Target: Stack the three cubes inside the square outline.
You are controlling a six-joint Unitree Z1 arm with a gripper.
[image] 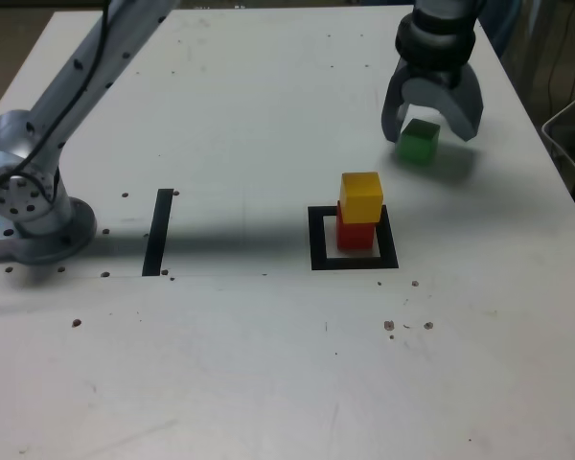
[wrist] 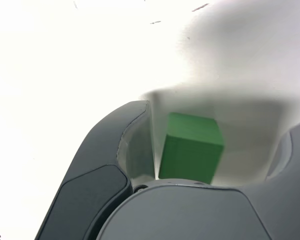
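Between the wide pincer (image: 431, 127) jaws sits the green cube (image: 419, 142), untouched

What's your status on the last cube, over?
Claw open, straddling green cube, not gripped yet. Yellow cube sits on red cube inside square outline. Nothing in the way between cube and stack.

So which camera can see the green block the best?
The wrist view: the green block fills the middle, sitting between the open gripper jaws with gaps on both sides. The exterior view shows it small, between the gripper jaws, away from the stack.
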